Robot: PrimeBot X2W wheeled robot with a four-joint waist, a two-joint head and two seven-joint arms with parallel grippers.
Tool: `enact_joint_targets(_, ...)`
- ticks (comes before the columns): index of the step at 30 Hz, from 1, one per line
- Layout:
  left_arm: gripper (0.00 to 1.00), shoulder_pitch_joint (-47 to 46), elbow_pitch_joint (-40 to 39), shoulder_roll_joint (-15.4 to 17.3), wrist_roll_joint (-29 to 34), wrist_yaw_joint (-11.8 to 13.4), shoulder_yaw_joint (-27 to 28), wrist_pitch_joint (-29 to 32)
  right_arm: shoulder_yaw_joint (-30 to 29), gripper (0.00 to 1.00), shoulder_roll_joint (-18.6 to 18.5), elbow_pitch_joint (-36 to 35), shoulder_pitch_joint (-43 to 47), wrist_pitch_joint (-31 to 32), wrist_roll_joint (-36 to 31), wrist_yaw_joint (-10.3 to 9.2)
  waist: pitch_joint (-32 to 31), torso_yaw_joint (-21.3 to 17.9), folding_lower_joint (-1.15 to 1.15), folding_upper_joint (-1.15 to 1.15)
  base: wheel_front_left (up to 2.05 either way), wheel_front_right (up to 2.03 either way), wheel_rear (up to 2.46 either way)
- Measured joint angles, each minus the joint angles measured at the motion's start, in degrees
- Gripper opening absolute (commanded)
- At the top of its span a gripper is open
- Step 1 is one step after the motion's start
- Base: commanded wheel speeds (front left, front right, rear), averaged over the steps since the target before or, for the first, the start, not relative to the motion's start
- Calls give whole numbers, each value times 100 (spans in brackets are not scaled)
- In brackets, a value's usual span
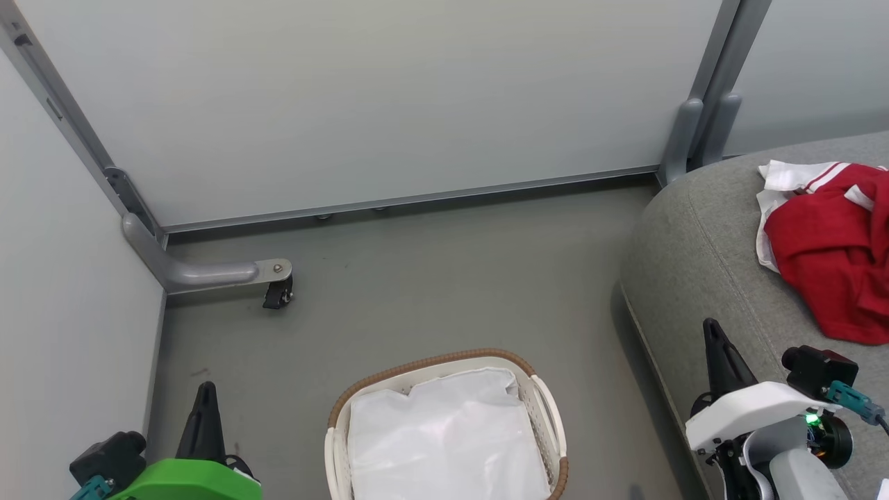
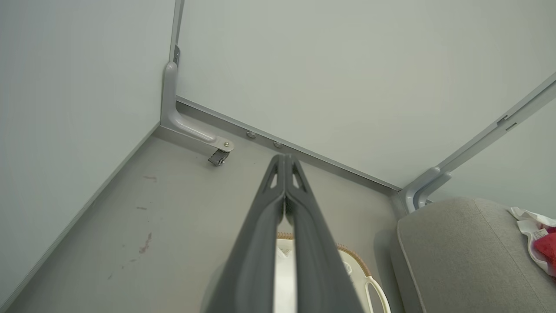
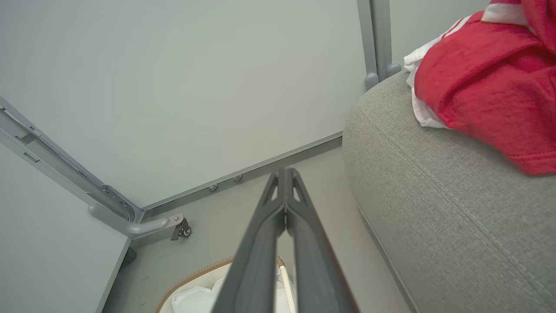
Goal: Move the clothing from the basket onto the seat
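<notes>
**Both grippers shut and empty; clothing lies on the seat**

Closest to the lens, the left gripper [image 1: 206, 389] rises from the lower left of the head view with its two dark fingers pressed together, gripping nothing. The right gripper [image 1: 711, 326] at the lower right is the same: tips meeting, nothing between them. It hovers over the front edge of the seat [image 1: 694, 264]. Each wrist view confirms that the fingers of its own gripper are closed along their length.

Between the grippers, the basket [image 1: 417, 367] stands on the grey floor [image 1: 430, 278], just beside the seat's rounded near corner. Inside it I can see the white liner [image 1: 444, 437] and no red fabric.

The clothing [image 1: 833, 257] lies in a loose red heap on top of the seat, toward its right side and back from the front edge. White sleeves and stripe trim show at the far end of the heap. It is well apart from both grippers.

By this layout the task looks finished, or very nearly so.

The garments appear light, soft and limp. They would sag and trail when lifted, and a thin single layer could slip out of narrow fingers. Should the heap need moving, the best hold is probably a pinch on a thick raised fold near its middle, not a flat hem. In the basket, any pinch would have to avoid the liner, which is equally soft.
</notes>
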Motion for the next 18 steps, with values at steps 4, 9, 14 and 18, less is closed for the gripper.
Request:
enact_joint_targets(4, 0, -7, -36, -13, -336, 0, 49, 108, -10, 0, -2, -56, 6, 85, 405, 0, 0, 3, 0, 0, 0, 0, 0)
enact_joint_targets(9, 0, -32, -86, -29, -720, 0, 98, 211, -27, 0, -5, -118, 23, 198, 866, 0, 0, 7, 0, 0, 0, 0, 0)
enact_joint_targets(14, 0, -80, -132, -43, -1102, 0, 138, 328, -48, 0, -9, -180, 31, 313, 1312, 0, -1, 11, 0, 0, 0, 0, 0)
enact_joint_targets(18, 0, -110, -155, -54, -1380, 0, 181, 408, -67, 0, -11, -224, 49, 386, 1651, 0, -1, 15, 0, 0, 0, 0, 0)
